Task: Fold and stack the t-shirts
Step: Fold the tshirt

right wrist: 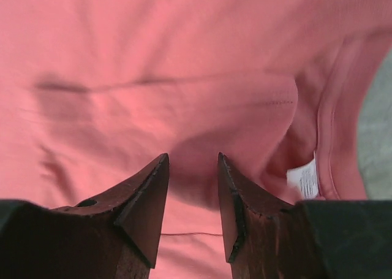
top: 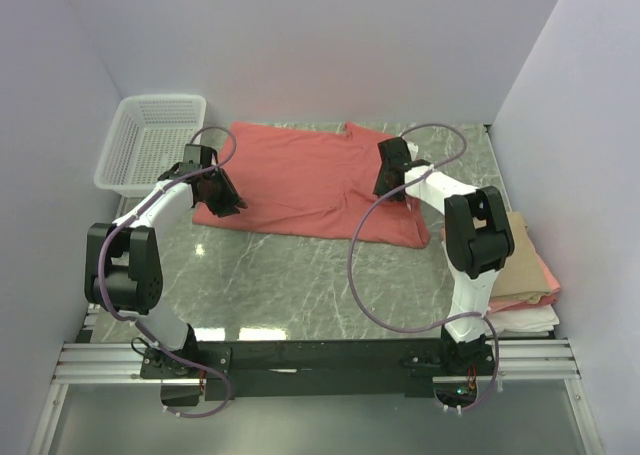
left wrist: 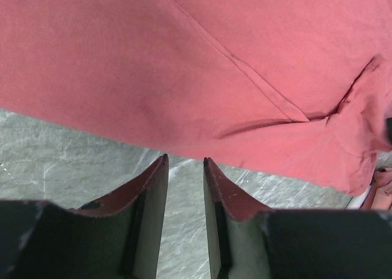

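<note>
Near right, folded tan, pink and white cloth tees (top: 525,275) sat stacked. Mid-table, large salmon-red short-sleeved cloth shirt (top: 300,175) lay spread. Likely best: pinch hem and collar side cleanly, lift evenly. Jaws: left gripper (left wrist: 185,159) hovered at near hem, part open, empty; right gripper (right wrist: 193,156) over collar area, part open, holding nothing.

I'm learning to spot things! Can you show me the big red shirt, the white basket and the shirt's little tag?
red shirt (top: 300,175), top view, middle of its body.
white basket (top: 165,99), top view, far rim.
tag (right wrist: 304,179), right wrist view, white face.
</note>
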